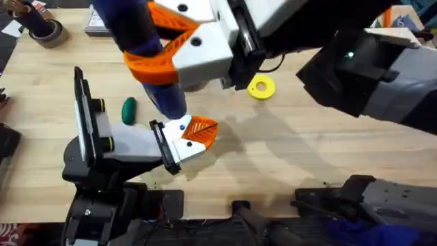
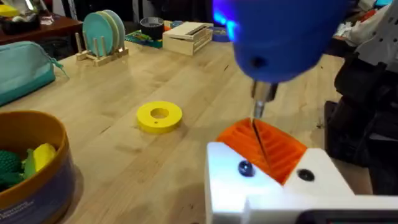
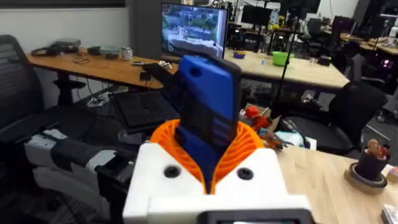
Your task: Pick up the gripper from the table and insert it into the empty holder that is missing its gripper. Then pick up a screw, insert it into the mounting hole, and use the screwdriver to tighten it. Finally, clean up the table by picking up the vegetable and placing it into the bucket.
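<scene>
Fingers of your right gripper (image 3: 208,165) clamp the screwdriver (image 3: 205,118), tip at the gripper (image 1: 200,130), frame centre; left fingers: cannot tell.

Flat yellow ring (image 1: 261,87) lying on the bare wooden table (image 1: 307,150), well apart from everything else. Small potted plant (image 1: 45,32) at the far left corner of the tabletop. Farther back, rack of teal plates (image 2: 103,34) standing upright beside a pale slatted wooden box (image 2: 186,36), with a teal zip pouch (image 2: 22,70) off to one side.
</scene>
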Robot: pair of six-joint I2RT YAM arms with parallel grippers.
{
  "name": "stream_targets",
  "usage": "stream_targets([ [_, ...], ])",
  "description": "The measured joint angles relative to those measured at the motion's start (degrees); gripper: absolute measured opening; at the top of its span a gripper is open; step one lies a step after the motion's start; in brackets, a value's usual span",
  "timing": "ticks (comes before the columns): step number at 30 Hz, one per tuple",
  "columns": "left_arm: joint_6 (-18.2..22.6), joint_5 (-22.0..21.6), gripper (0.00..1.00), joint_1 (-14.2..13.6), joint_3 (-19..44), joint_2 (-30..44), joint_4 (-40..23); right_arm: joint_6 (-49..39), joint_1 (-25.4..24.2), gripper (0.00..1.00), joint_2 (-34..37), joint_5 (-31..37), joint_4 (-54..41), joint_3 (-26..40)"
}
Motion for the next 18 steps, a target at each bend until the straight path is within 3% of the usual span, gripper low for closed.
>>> stream_targets([
  [18,0.02,0.00,0.014,0.00,0.00,0.00,0.00,-0.06,0.02,0.025,0.00,0.02,4.46,-4.38],
])
